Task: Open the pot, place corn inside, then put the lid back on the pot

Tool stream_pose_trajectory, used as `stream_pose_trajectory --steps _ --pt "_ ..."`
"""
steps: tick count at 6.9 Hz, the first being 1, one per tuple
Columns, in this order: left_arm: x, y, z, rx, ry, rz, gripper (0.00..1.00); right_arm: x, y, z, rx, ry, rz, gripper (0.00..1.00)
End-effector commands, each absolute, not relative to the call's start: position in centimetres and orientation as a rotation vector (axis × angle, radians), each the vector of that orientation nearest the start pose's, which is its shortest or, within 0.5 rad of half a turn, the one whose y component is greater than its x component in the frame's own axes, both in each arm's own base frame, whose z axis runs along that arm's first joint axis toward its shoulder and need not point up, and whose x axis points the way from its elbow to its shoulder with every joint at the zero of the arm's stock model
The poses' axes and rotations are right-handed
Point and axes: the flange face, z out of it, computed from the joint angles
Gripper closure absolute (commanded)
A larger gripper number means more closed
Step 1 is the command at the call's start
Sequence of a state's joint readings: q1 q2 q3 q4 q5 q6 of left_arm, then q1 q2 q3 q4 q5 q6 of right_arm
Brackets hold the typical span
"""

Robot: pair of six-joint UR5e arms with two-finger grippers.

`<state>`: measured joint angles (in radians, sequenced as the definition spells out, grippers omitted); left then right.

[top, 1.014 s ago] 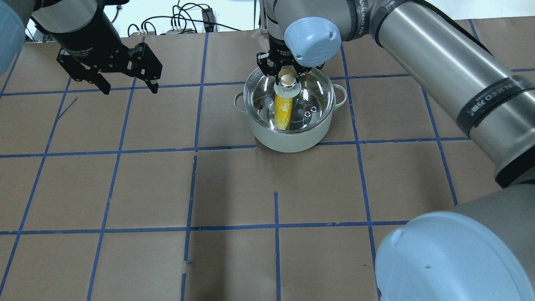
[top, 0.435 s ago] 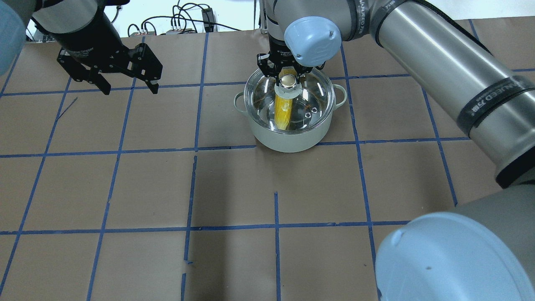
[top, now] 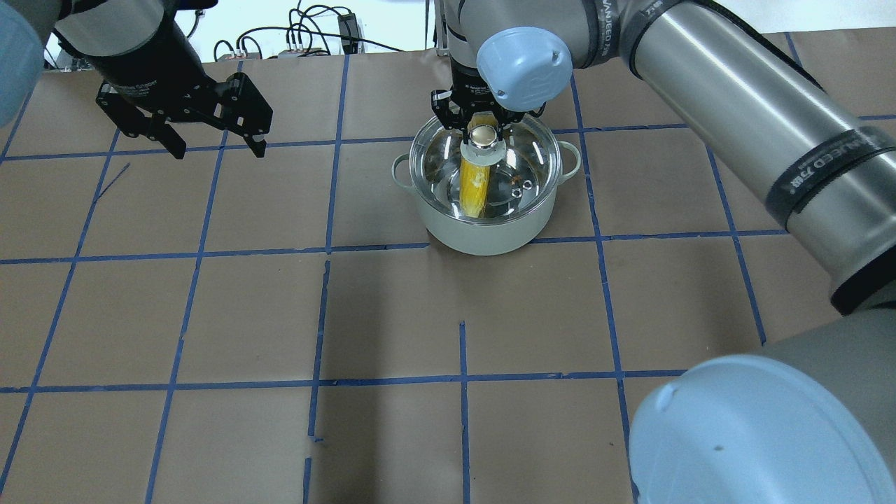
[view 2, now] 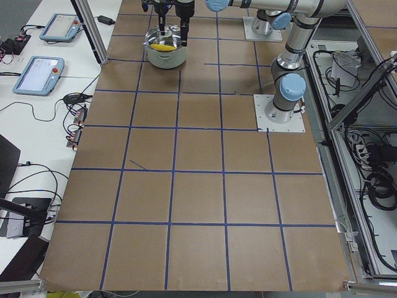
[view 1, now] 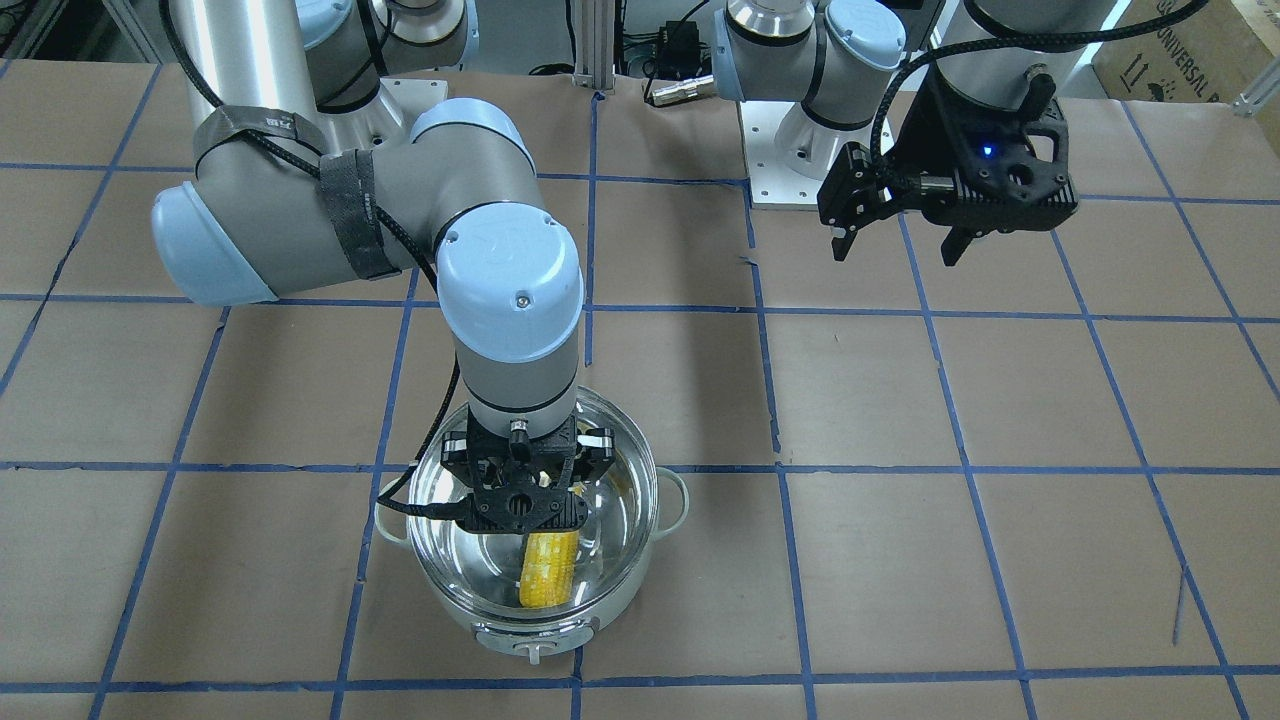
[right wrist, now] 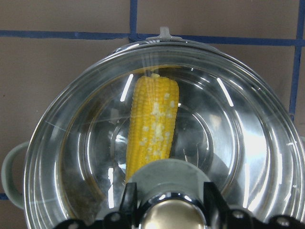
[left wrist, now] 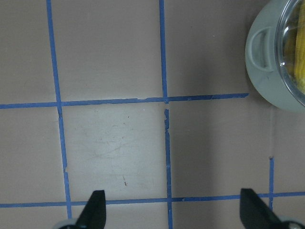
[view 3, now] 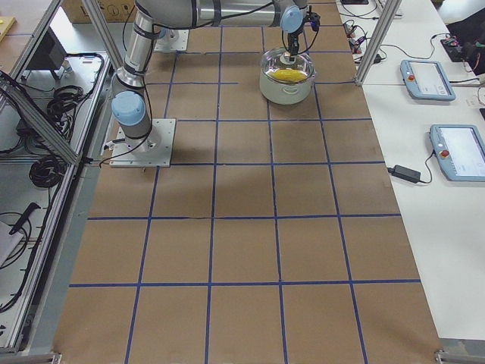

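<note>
Brown gridded worktop (top: 392,315): pot (top: 483,234) near far edge, lid (top: 521,150) on, corn (top: 473,182) inside; right gripper (top: 478,126) pinching lid knob; left gripper (top: 217,148) spread, empty, far-left corner.

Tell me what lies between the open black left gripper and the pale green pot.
Only bare brown paper crossed by blue tape lines lies between the left gripper and the pot, in the overhead view.

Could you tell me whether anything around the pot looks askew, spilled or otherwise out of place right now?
Nothing stands out. The lid sits level on the pot, with the corn lying inside under the glass. The right gripper is at the lid's knob; the left gripper hangs open, well clear.
</note>
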<state>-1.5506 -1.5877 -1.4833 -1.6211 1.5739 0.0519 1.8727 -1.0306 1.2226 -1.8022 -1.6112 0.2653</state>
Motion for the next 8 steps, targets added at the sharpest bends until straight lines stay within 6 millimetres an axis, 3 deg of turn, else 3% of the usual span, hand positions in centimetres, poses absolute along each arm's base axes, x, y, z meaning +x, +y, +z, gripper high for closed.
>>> stream_pose_trajectory --steps 1,2,5,6,7,8 --pt "-12.3 -50.3 51.7 0.048 3.137 -0.031 0.00 33.2 -63.7 35.6 -0.058 3.164 -0.054 0.61" --pt "-12.3 -50.3 51.7 0.050 3.137 -0.031 0.00 33.2 -63.7 35.6 -0.062 3.162 -0.055 0.31" --pt "-12.3 -50.3 51.7 0.050 3.137 -0.031 0.00 32.6 -64.3 36.6 -0.048 3.151 -0.082 0.19" --pt "-12.3 -50.3 51.7 0.050 3.137 -0.031 0.00 31.4 -65.1 37.9 -0.026 3.148 -0.101 0.16" --pt "-12.3 -50.3 51.7 0.050 3.137 -0.031 0.00 29.7 -65.3 40.6 0.003 3.142 -0.115 0.13" --pt "-12.3 -50.3 51.7 0.050 3.136 -0.031 0.00 27.3 -65.6 43.4 0.009 3.134 -0.180 0.01"
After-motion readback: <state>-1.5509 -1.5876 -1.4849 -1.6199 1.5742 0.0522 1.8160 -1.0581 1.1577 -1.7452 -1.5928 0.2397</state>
